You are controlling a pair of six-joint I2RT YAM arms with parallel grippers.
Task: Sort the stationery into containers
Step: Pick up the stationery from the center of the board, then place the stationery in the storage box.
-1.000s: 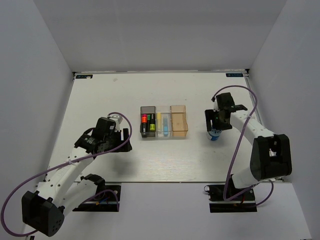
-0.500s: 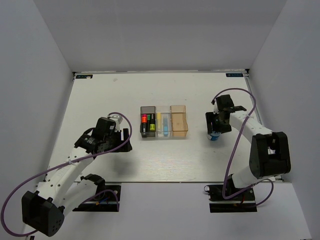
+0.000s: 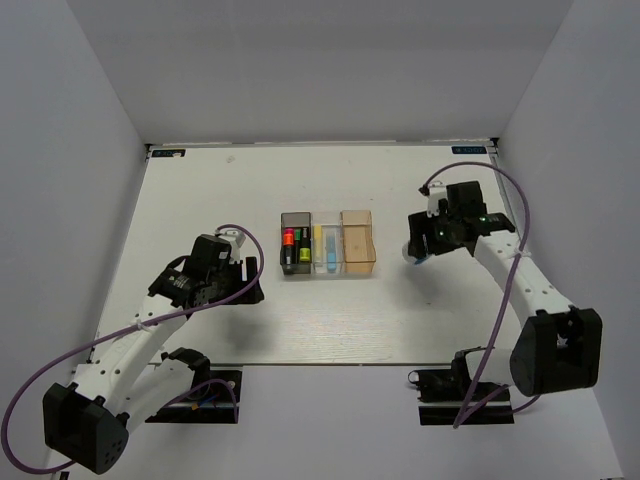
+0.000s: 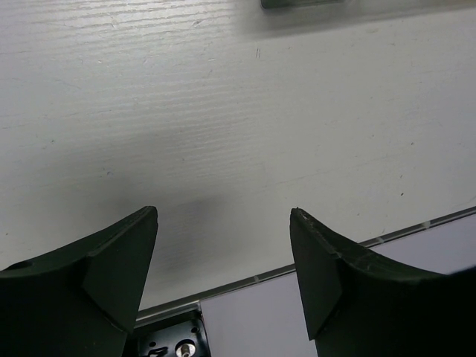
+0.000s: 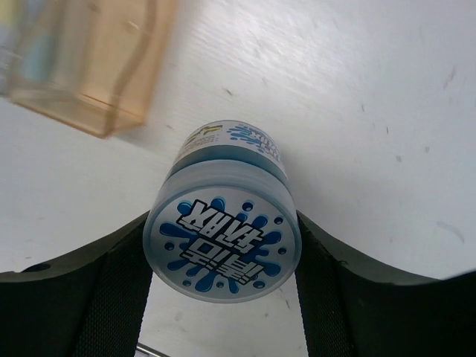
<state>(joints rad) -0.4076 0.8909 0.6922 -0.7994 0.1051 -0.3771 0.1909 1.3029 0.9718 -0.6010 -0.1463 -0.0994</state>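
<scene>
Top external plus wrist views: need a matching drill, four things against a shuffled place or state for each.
Things
1. blue-white roll
2. left gripper
3. grey bin
4. orange bin

Place or state
A. nothing visible inside
B. open over bare table
C. clamped in the right gripper
D. holds highlighters

Pairs: 1-C, 2-B, 3-D, 4-A

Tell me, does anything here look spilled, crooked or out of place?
Nothing looks spilled or damaged. The only loose item is the blue-white roll, gripped by the right end effector beside the orange bin, which looks empty.
</scene>
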